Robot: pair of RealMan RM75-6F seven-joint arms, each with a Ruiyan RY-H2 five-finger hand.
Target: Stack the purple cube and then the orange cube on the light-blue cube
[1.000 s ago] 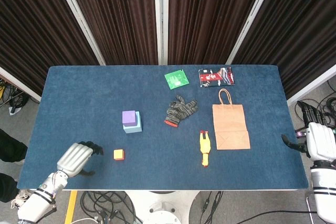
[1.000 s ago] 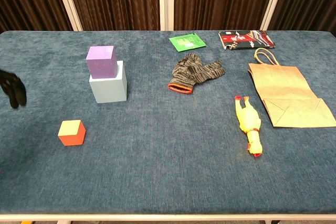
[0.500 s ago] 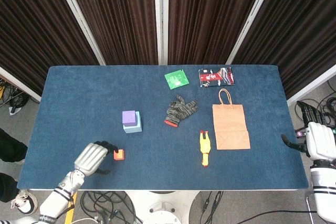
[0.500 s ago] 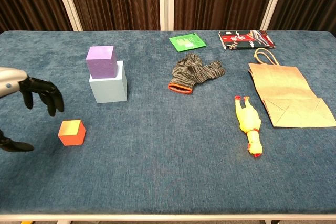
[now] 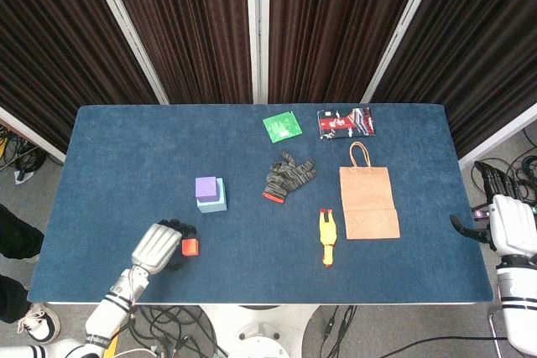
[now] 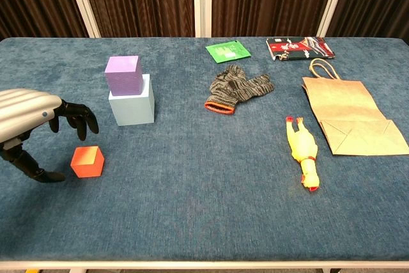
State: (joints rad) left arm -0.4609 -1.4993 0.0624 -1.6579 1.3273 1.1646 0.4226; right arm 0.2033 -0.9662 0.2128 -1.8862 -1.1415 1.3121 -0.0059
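On the table [image 5: 126, 148], one cube [image 6: 123, 73] sat atop another [image 6: 132, 101], left of the glove [image 6: 236, 88]. A third cube [image 6: 87, 161] lay in front of the stack. The toy chicken [image 6: 303, 152] lay left of the paper bag [image 6: 348, 116].

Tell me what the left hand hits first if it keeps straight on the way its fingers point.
Most likely the small orange cube: the left hand sits beside it, fingers arched over it, apparently not yet touching.
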